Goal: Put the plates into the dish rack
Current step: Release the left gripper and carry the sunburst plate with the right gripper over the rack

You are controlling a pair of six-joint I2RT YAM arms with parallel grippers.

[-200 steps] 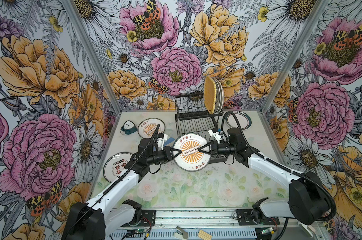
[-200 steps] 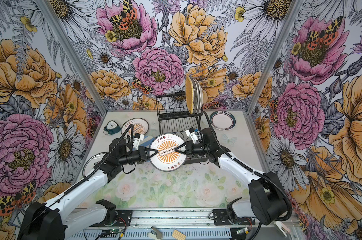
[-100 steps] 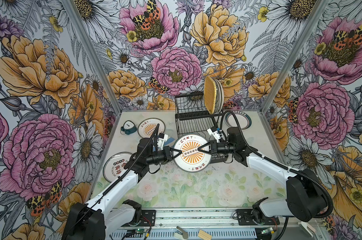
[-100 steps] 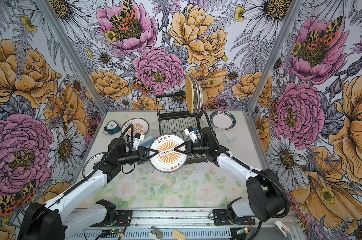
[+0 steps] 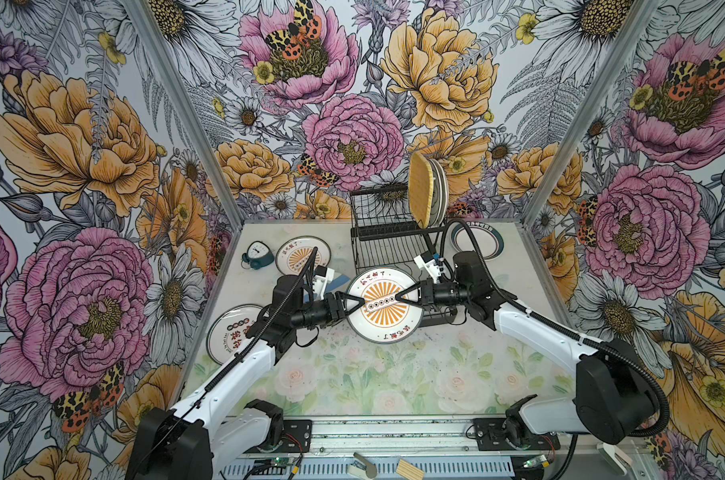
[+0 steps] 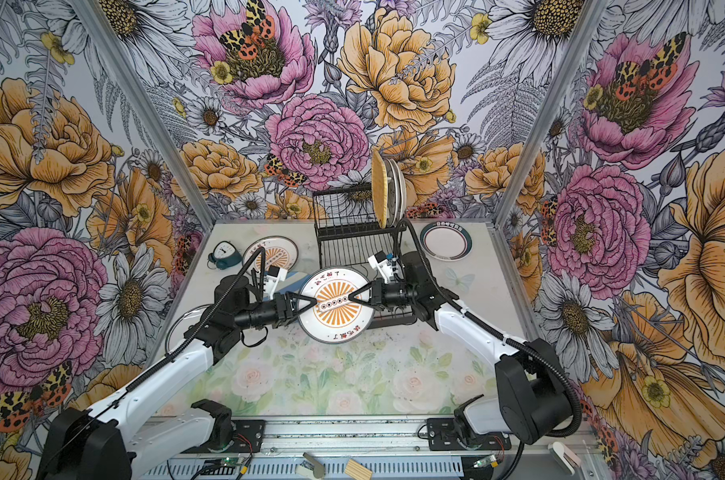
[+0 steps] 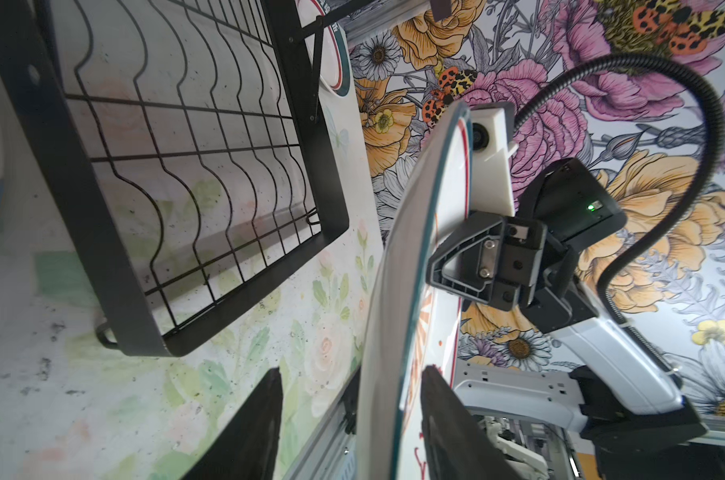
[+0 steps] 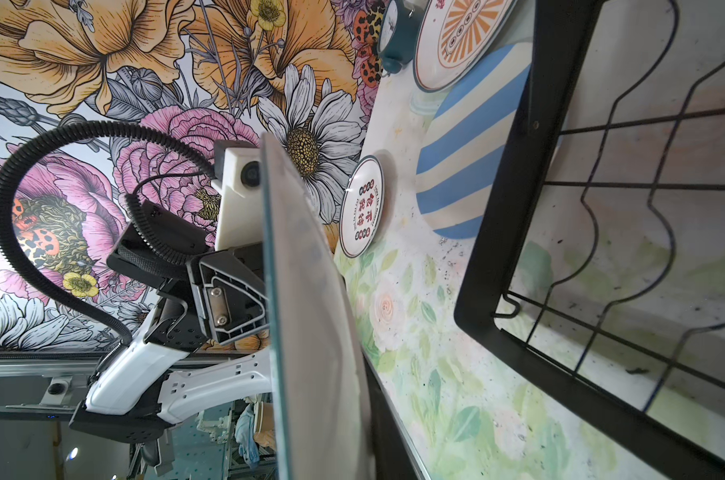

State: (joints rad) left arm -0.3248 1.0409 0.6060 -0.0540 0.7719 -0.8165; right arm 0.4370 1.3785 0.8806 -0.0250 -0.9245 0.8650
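Both grippers are meeting at a round white plate with an orange sunburst print [image 5: 379, 320], at the front edge of the black wire two-tier dish rack [image 5: 387, 251].
Right gripper [image 5: 402, 296] is clamping one side of the plate's rim. Left gripper [image 5: 354, 304] is straddling the opposite side, jaws apart, with a gap showing in the left wrist view [image 7: 344, 419].

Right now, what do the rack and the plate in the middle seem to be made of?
The rack: thin black wires with a dull sheen, probably coated metal. The plate: glossy white, printed orange, thin hard rim; likely glazed ceramic, maybe melamine.
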